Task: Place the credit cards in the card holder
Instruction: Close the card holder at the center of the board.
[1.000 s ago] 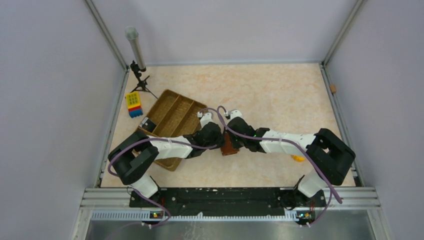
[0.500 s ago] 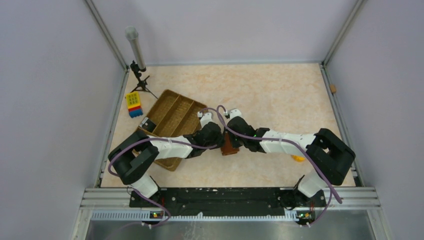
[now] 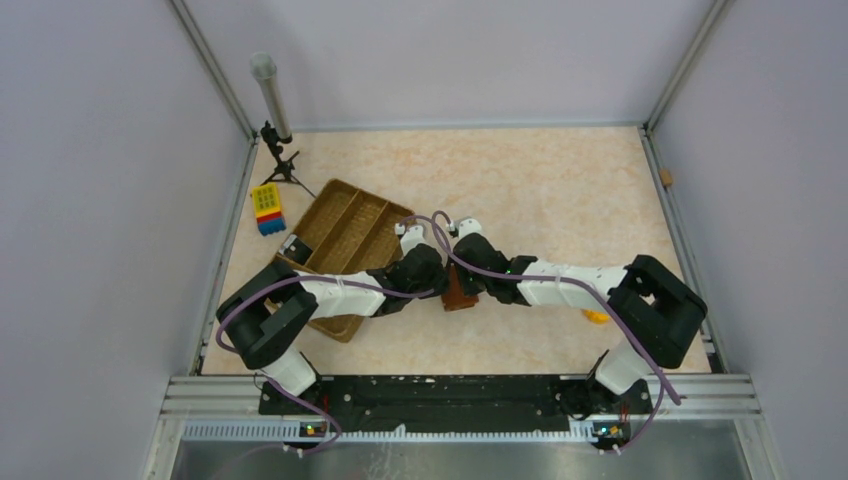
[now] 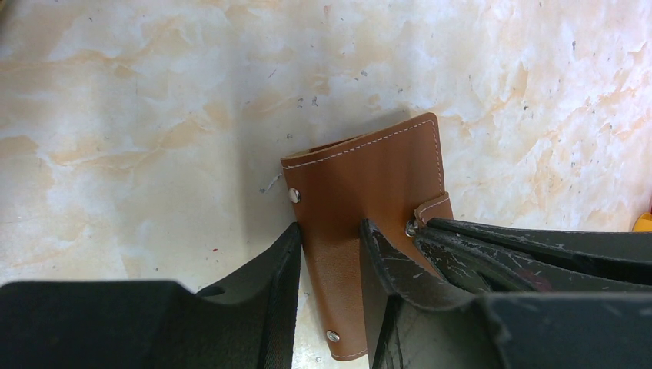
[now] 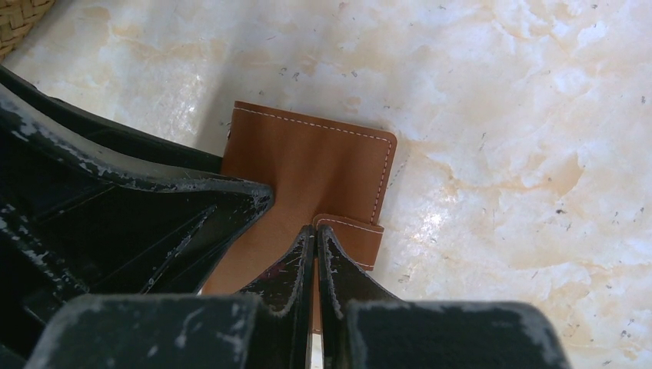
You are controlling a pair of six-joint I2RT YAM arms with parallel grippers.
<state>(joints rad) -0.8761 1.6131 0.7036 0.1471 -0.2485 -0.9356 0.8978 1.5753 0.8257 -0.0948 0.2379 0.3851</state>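
The brown card holder (image 3: 460,294) lies flat on the table between both arms. In the left wrist view my left gripper (image 4: 330,227) stands partly open over the card holder (image 4: 369,173): one finger is against its left edge and the other rests on its face. My right gripper (image 5: 315,229) is shut. Its tips touch the end of the closure tab (image 5: 350,238) on the card holder (image 5: 307,161), and I cannot tell whether the tab is pinched. The right gripper's fingers (image 4: 507,240) also show in the left wrist view. The credit cards are out of view.
A large woven tray (image 3: 340,232) sits left of the holder, partly under the left arm. A yellow-and-blue block (image 3: 267,208) and a small tripod with a tube (image 3: 276,120) stand at the far left. A yellow item (image 3: 597,317) lies beside the right arm.
The right arm's elbow has shifted slightly to the left. Both grippers stay at the holder, which has not moved.
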